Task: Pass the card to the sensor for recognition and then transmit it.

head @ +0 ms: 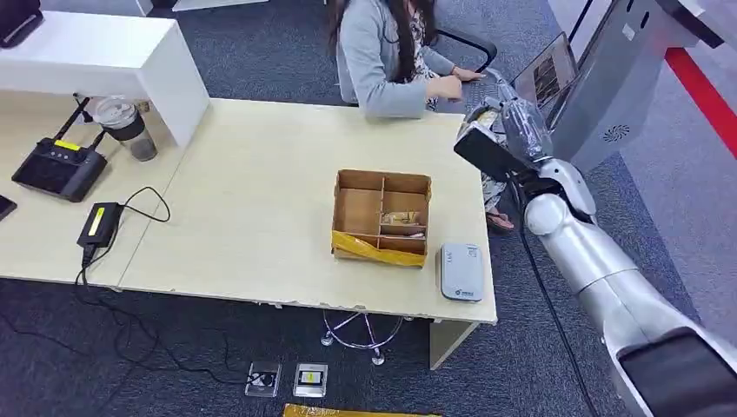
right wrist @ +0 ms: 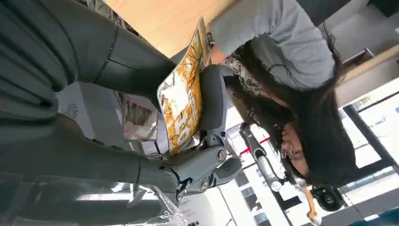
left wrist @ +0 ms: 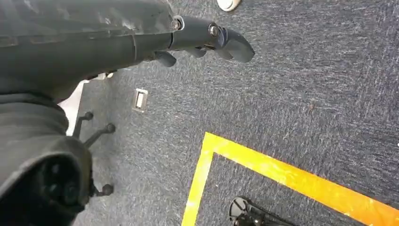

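Right hand point(right wrist: 188, 122) grips the card point(right wrist: 181, 101) upright beyond the desk point(head: 261, 200), presumably offering it to the person point(head: 382, 52); left hand point(left wrist: 207, 40) hangs with fingers loosely apart, grasping nothing.

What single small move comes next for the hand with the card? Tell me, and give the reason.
Probably hold the card out a little further toward the person. The right hand grips it, raised past the table's far right corner, close to the person's hand, which is not yet on the card. The grey sensor lies behind, near the box.
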Controlling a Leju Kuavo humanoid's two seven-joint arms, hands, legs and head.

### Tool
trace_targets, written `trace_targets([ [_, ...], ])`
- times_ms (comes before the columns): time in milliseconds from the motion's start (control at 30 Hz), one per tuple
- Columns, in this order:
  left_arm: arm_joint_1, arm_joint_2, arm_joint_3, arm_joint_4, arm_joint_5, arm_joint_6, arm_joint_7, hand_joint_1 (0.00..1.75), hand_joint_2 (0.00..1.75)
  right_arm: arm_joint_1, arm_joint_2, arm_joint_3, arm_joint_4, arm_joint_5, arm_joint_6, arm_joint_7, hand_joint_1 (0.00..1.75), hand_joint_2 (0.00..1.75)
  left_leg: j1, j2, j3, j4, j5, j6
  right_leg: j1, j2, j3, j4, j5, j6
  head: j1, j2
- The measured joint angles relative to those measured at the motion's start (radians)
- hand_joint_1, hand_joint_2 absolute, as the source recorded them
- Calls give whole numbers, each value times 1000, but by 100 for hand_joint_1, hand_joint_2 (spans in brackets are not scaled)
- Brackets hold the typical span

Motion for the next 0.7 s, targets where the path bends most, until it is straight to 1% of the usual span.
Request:
trace_targets([
  [167,1,0,0,0,4,-1,4,0,0,35,-22,-6,0,-25,-1,-3,175,175,0,0,0,0,0,0,0,0,0,0,0,0,0,0],
  [300,3,0,0,0,10,-10,4,0,0,75,-53,-18,0,-62,-11,-6,175,175,0,0,0,0,0,0,0,0,0,0,0,0,0,0],
  [400,5,0,0,0,10,-13,4,0,0,107,-76,-25,0,-71,-38,-32,175,175,0,1,0,0,0,0,0,1,0,0,0,0,0,0],
  [467,5,0,0,0,16,-8,-7,0,0,128,-82,-26,0,-71,-66,-47,175,175,0,1,0,0,0,0,0,1,0,0,0,0,0,0],
  [533,4,0,0,0,26,0,-21,0,0,148,-82,-26,-2,-68,-75,-53,175,175,0,2,0,0,0,0,0,1,0,0,0,0,0,0],
  [600,4,0,0,0,35,7,-21,0,0,173,-83,-23,-17,-68,-75,-43,175,175,0,2,0,0,0,0,0,1,0,0,0,0,0,0],
  [700,5,0,0,0,50,16,2,0,0,227,-83,-16,-62,-72,-77,-21,175,175,1,2,0,0,0,0,1,1,0,0,0,0,0,0],
])
